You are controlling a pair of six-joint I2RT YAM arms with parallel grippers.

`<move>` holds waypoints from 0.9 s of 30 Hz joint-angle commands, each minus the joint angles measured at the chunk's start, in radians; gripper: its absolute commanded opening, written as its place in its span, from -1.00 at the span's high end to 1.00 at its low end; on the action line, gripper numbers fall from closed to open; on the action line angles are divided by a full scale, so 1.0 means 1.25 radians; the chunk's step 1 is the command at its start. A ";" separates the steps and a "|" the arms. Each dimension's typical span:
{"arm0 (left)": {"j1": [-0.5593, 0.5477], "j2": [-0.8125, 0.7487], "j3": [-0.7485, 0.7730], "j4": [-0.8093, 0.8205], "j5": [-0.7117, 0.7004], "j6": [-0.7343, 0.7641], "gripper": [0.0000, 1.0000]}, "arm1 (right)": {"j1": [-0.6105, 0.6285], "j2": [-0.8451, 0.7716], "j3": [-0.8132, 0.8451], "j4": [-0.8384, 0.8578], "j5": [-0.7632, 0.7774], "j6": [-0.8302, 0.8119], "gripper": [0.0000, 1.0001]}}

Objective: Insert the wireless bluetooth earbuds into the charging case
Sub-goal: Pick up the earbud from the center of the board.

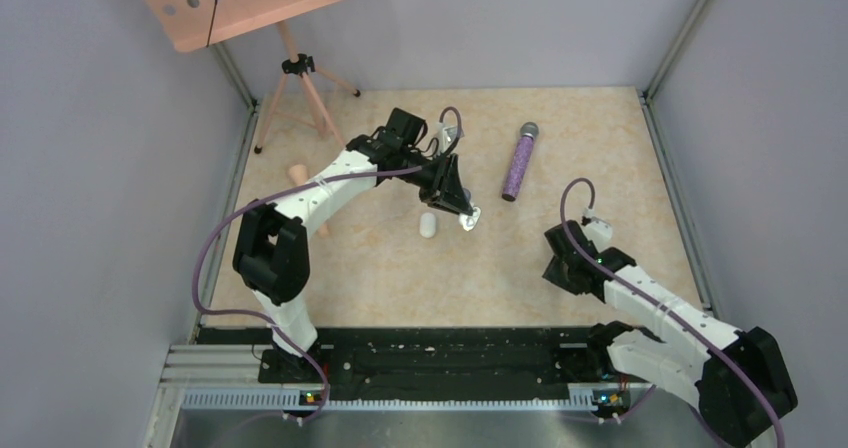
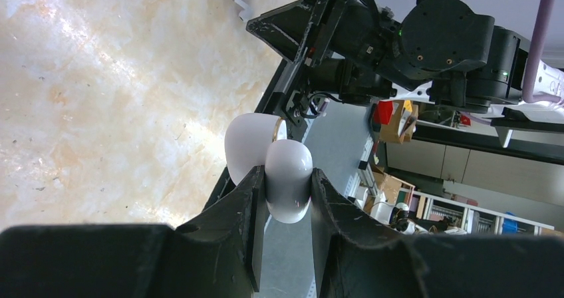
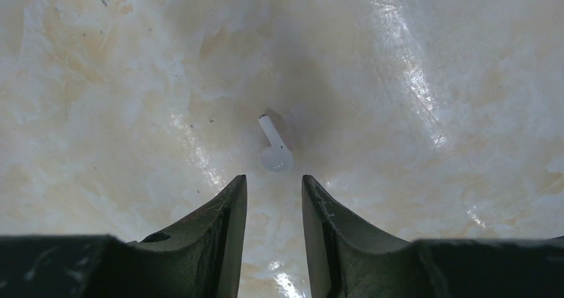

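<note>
You're at the pickup step: your left gripper [image 2: 287, 175] pinches the open white charging case [image 2: 266, 158] low in the frame, your right gripper [image 3: 273, 178] hangs spread above a white earbud [image 3: 275, 153] lying mid-frame on the counter [image 3: 100, 78], so next lower and close on it.

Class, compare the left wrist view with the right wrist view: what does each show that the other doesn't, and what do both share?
Only left wrist: the left gripper shut on the white charging case, with the right arm beyond it. Only right wrist: the right gripper, open, nothing between its fingers. Both: the marbled table and a white earbud lying on it, close ahead of the right gripper, and apparently the same one, tiny, near the top edge of the left wrist view.
</note>
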 commanded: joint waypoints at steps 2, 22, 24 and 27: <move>-0.005 -0.023 0.006 0.029 0.020 0.008 1.00 | -0.008 0.026 0.003 0.037 0.010 -0.047 0.30; -0.006 -0.028 0.001 0.027 0.024 0.011 1.00 | -0.009 0.091 -0.020 0.106 0.036 -0.097 0.47; -0.006 -0.028 0.001 0.027 0.025 0.013 1.00 | -0.008 0.095 -0.019 0.108 0.037 -0.101 0.47; -0.005 -0.030 -0.001 0.025 0.024 0.015 1.00 | -0.009 0.096 -0.016 0.109 0.036 -0.106 0.57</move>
